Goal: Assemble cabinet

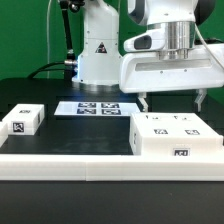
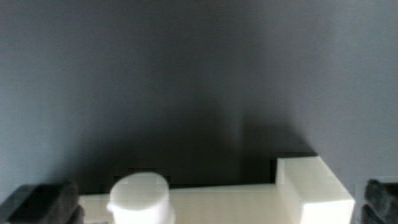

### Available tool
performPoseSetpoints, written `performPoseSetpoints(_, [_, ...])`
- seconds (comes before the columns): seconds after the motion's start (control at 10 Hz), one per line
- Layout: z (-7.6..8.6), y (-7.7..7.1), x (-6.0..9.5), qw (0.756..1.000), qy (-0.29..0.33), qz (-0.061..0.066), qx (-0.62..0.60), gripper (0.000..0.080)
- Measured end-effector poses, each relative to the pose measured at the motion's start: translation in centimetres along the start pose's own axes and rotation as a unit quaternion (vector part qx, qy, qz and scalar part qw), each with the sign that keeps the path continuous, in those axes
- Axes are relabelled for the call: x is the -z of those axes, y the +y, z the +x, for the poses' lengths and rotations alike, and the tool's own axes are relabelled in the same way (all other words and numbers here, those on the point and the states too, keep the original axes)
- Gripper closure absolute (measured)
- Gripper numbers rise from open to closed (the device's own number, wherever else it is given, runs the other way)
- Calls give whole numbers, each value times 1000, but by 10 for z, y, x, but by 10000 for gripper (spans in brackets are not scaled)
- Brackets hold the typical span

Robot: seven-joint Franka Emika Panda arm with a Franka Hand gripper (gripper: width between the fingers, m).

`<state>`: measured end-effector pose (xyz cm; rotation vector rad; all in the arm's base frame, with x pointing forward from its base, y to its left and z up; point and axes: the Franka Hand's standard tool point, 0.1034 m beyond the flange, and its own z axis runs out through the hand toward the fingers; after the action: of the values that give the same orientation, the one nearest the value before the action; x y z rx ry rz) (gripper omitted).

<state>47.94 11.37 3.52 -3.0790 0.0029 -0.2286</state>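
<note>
Toward the exterior view's right, just behind the rail [image 1: 70, 165], the cabinet [image 1: 175, 137] sits on the black desk [image 1: 90, 135], with tags on its top and front. Above its rear edge hangs the end effector [image 1: 173, 102], released, with its fingers spread wide and holding nothing. The risk, as I judge it, is that an off-centre descent could land a finger on the top face instead of beside a wall, shoving or tipping the cabinet. The block [image 1: 22, 121] and the marker board [image 1: 97, 107] lie well apart.
</note>
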Motion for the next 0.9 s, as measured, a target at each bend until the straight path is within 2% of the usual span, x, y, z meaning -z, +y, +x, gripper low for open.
performPoseSetpoints(0.2, [0, 17, -8, 1000, 0, -9, 16, 2])
performPoseSetpoints(0.6, [0, 17, -8, 1000, -1, -10, 17, 2])
performPoseSetpoints(0.9, [-4, 29, -24, 1000, -1, -17, 12, 2])
